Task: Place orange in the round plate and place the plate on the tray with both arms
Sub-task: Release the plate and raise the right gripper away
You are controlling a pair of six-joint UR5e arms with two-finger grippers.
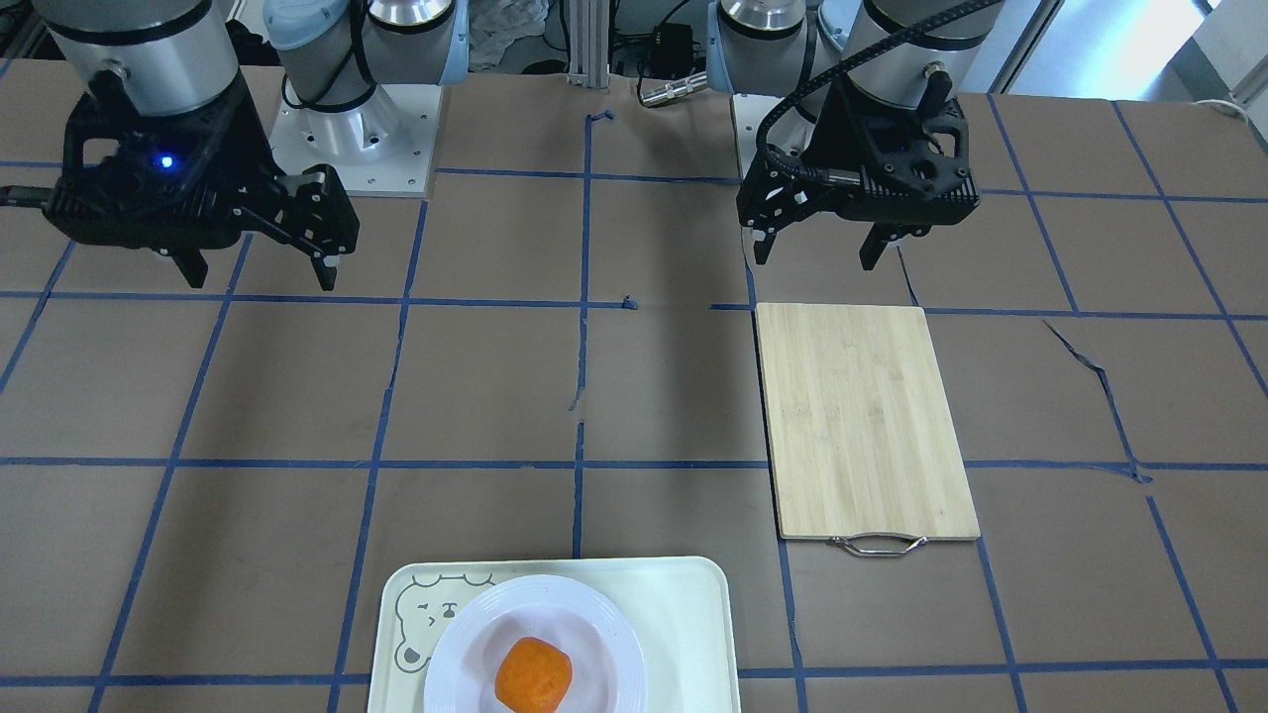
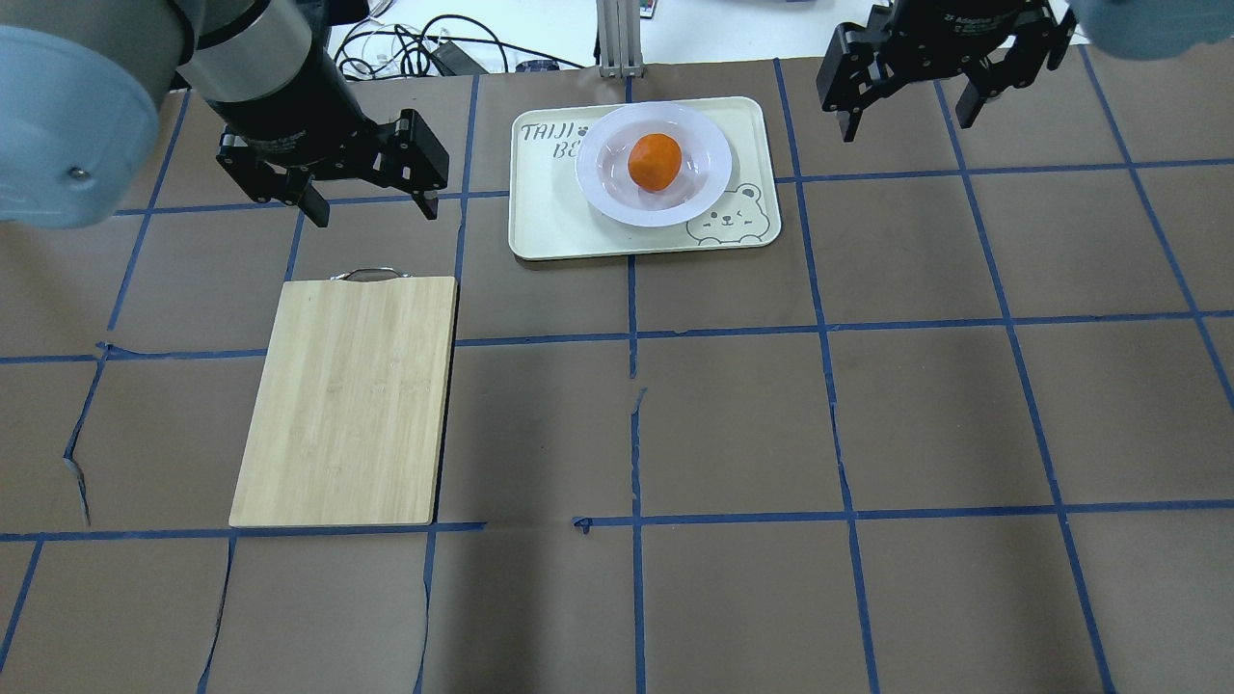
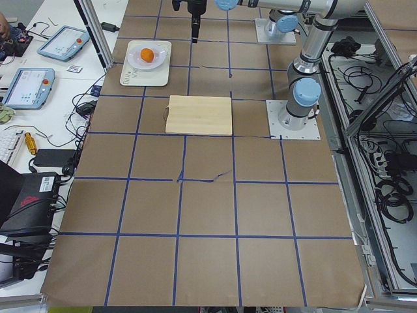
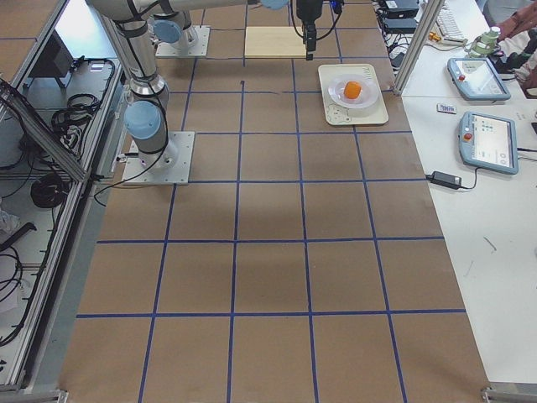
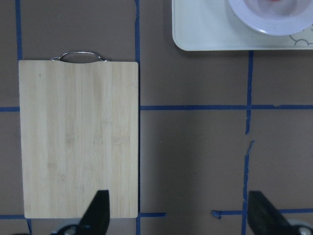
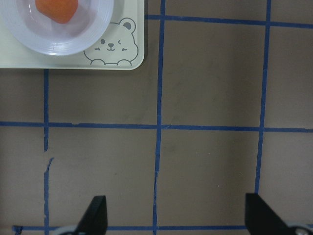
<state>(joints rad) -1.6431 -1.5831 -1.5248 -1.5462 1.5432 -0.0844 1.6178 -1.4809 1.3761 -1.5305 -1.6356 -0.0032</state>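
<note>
The orange [image 2: 655, 161] lies in the well of the white round plate [image 2: 593, 166], and the plate stands on the cream tray [image 2: 549, 217] with the bear drawing at the table's far middle. My left gripper [image 2: 371, 207] hangs open and empty to the left of the tray, above the bare table by the cutting board's handle. To the tray's right, my right gripper [image 2: 908, 123] hangs open and empty. The front view shows the orange [image 1: 533, 675], plate [image 1: 466, 644] and tray [image 1: 684, 614] at its bottom edge, far from both grippers [image 1: 817, 259] [image 1: 260, 280].
A bamboo cutting board [image 2: 347, 400] with a metal handle lies flat on the left half of the table. Brown paper with a blue tape grid covers the table [image 2: 868, 434]. Side benches hold tablets and cables [image 4: 487, 138].
</note>
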